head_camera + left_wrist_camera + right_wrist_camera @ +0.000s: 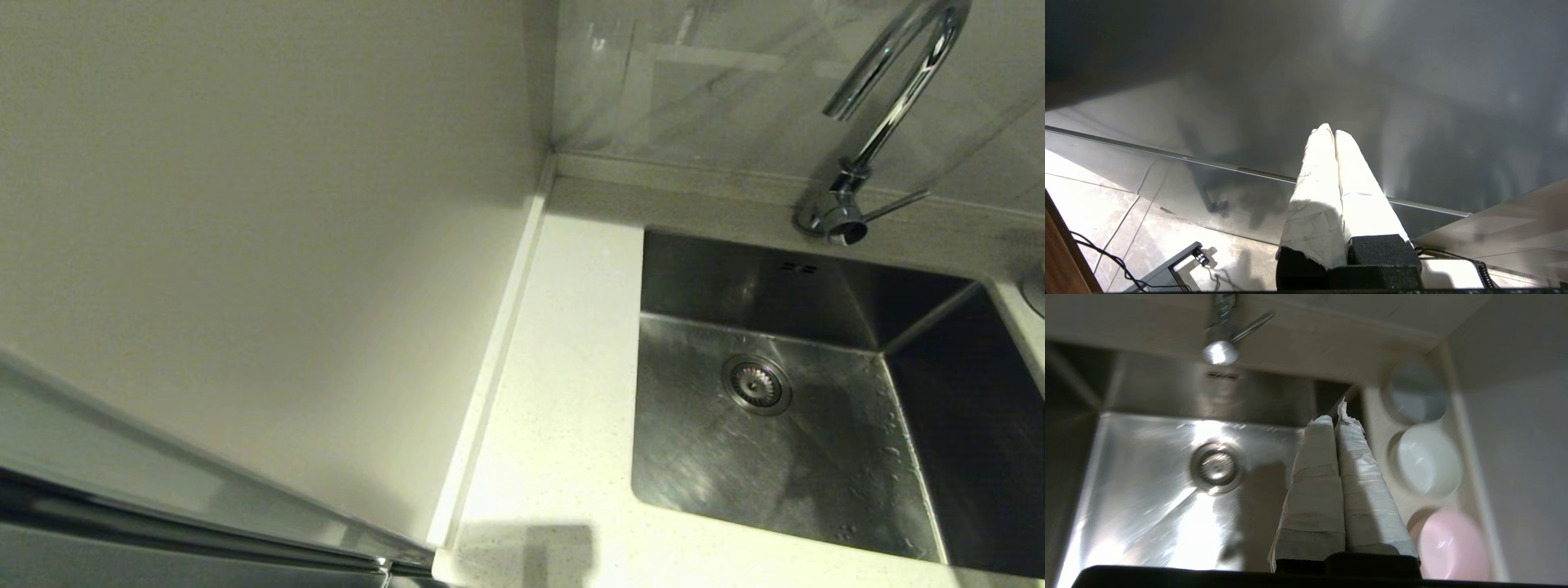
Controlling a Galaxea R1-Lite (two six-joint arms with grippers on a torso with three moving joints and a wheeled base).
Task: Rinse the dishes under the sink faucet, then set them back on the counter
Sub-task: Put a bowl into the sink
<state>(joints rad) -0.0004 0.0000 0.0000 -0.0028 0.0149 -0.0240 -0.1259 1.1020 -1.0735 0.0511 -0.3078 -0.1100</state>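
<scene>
The steel sink (816,441) lies empty in the head view, its drain strainer (756,384) in the floor. The chrome faucet (886,106) arches over its back edge, side lever (896,204) at the base. Neither arm shows in the head view. In the right wrist view my right gripper (1336,421) hangs shut and empty above the sink's (1167,490) right rim. Beside it three bowls stand in a row on the counter (1378,412): blue-grey bowl (1417,393), mint-white bowl (1427,460), pink bowl (1451,544). My left gripper (1331,131) is shut, empty, parked low over floor tiles.
A plain wall panel (269,245) stands left of the counter strip (563,384). A glossy tiled backsplash (718,73) rises behind the faucet. A wall (1519,437) closes in right beside the bowls. A shiny appliance edge (163,506) crosses the lower left.
</scene>
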